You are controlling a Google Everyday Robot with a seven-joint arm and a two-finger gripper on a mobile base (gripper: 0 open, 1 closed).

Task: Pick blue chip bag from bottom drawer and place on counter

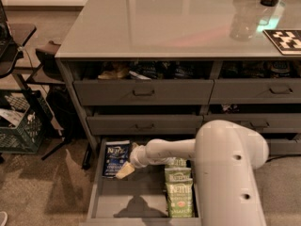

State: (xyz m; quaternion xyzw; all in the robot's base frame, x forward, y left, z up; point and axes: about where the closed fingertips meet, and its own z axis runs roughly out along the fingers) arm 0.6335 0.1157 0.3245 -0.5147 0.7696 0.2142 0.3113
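The blue chip bag (pixel 115 158) lies flat at the back left of the open bottom drawer (pixel 117 197), navy with a white logo and pale lower label. My gripper (pixel 125 170) reaches down from the white arm (pixel 169 150) and sits right at the bag's lower right corner, its pale fingertips touching or just above the bag. The counter (pixel 164 18) is the wide glossy grey top above the drawers.
Green chip bags (pixel 178 192) lie in a column at the drawer's right. Two handled drawers (pixel 143 92) sit above, the top one partly open with items. A clear bottle (pixel 244 20) and a checkered tag (pixel 287 40) stand on the counter. A crate (pixel 21 126) stands left.
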